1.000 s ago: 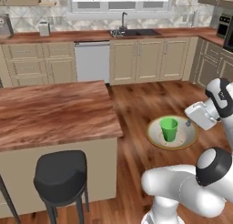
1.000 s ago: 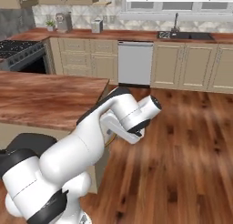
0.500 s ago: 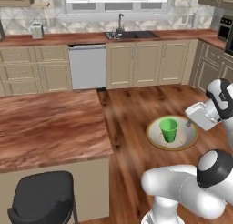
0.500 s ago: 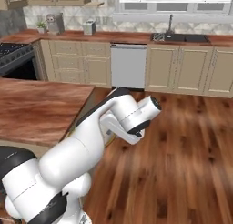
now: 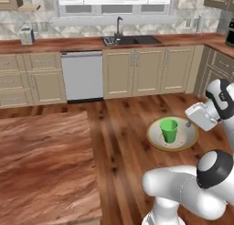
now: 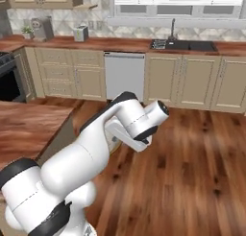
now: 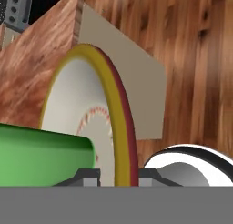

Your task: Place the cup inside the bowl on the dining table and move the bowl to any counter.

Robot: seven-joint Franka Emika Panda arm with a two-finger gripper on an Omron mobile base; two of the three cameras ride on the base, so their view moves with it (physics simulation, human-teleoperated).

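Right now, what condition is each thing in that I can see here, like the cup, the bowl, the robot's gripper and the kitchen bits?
cup: upright, standing inside the bowl.
bowl: carried level in the air above the wood floor, held by its rim.
gripper: shut on the bowl's rim, one finger on each side.
dining table: off to the side, bowl no longer on it.
dishwasher: door shut.
cabinet doors: shut.

Matt green plastic cup (image 5: 169, 130)

arm: raised, bent | fingers (image 7: 91, 175): closed on bowl (image 7: 119, 127) rim
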